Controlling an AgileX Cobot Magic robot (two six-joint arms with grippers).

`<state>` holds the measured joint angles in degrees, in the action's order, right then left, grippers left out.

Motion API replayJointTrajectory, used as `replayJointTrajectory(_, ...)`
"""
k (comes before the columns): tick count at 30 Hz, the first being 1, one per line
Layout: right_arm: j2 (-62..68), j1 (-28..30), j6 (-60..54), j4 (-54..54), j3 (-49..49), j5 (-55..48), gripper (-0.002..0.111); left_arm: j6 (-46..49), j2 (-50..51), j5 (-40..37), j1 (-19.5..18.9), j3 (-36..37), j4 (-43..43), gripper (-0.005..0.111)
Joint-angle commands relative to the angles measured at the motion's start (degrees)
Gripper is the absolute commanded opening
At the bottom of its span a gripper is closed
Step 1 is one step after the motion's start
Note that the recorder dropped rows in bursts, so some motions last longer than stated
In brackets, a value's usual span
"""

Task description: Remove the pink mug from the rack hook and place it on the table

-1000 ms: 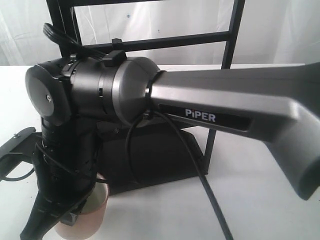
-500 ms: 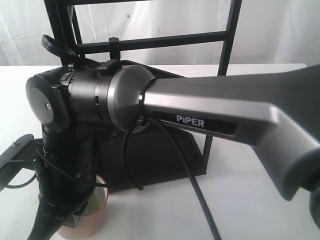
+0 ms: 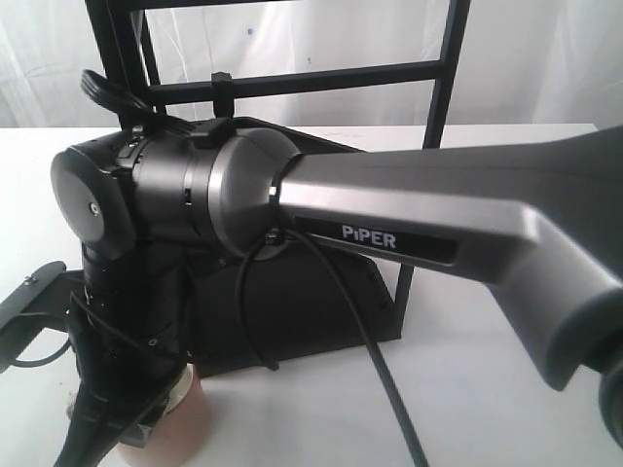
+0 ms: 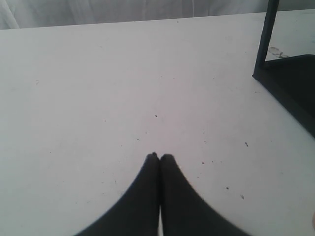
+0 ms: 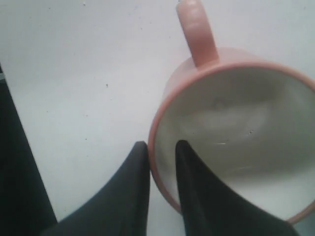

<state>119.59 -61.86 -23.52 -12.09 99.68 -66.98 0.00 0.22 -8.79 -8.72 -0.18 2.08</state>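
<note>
The pink mug (image 3: pixel 187 424) is off the rack hook (image 3: pixel 220 82) and sits low at the table (image 3: pixel 487 389) in front of the rack (image 3: pixel 443 88). Its base is cut off by the picture's lower edge. My right gripper (image 3: pixel 136 428) comes down on it from above. In the right wrist view the right gripper (image 5: pixel 160 143) straddles the rim of the mug (image 5: pixel 231 118), one finger outside and one inside the cream bowl, handle pointing away. My left gripper (image 4: pixel 160 156) is shut on nothing, over bare table (image 4: pixel 98 73).
The right arm's grey link (image 3: pixel 419 224) and black cable (image 3: pixel 380 360) cross most of the exterior view. The rack's black shelf panel (image 3: pixel 302 302) stands just behind the mug. A rack post and base corner (image 4: pixel 290 83) lie near the left gripper.
The right arm has barely moved, but its gripper has opened a little; the mug now shows slightly lower in the exterior view. The left arm has stayed put.
</note>
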Motion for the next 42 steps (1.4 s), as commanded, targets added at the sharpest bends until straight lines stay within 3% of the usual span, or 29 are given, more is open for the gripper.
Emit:
replayJointTrajectory(1, -0.07, 0.23, -0.48, 0.33, 0.24, -0.07, 0.026, 0.00, -0.22, 0.17, 0.33, 0.18, 0.54, 0.000)
replayJointTrajectory(3, -0.19, 0.23, -0.23, 1.53, 0.24, -1.26, 0.031, 0.00, -0.22, 0.17, 0.33, 0.18, 0.54, 0.000)
replayJointTrajectory(23, -21.86, 0.23, 5.98, 7.63, -3.90, -2.98, 0.031, 0.00, -0.22, 0.17, 0.33, 0.18, 0.54, 0.000)
replayJointTrajectory(29, -29.61, 0.37, 6.33, 20.27, -13.88, -2.98, 0.031, 0.00, -0.22, 0.17, 0.33, 0.18, 0.54, 0.000)
replayJointTrajectory(33, -34.66, 2.56, 13.28, 29.09, -22.59, -2.98, 0.031, 0.00, -0.22, 0.17, 0.33, 0.18, 0.54, 0.000)
replayJointTrajectory(39, -43.83, 8.82, 17.19, 35.98, -37.44, -2.98, 0.031, 0.00, -0.22, 0.17, 0.33, 0.18, 0.54, 0.000)
replayJointTrajectory(42, -48.23, 12.87, 24.19, 45.48, -44.56, -2.98, 0.031, 0.00, -0.22, 0.17, 0.33, 0.18, 0.54, 0.000)
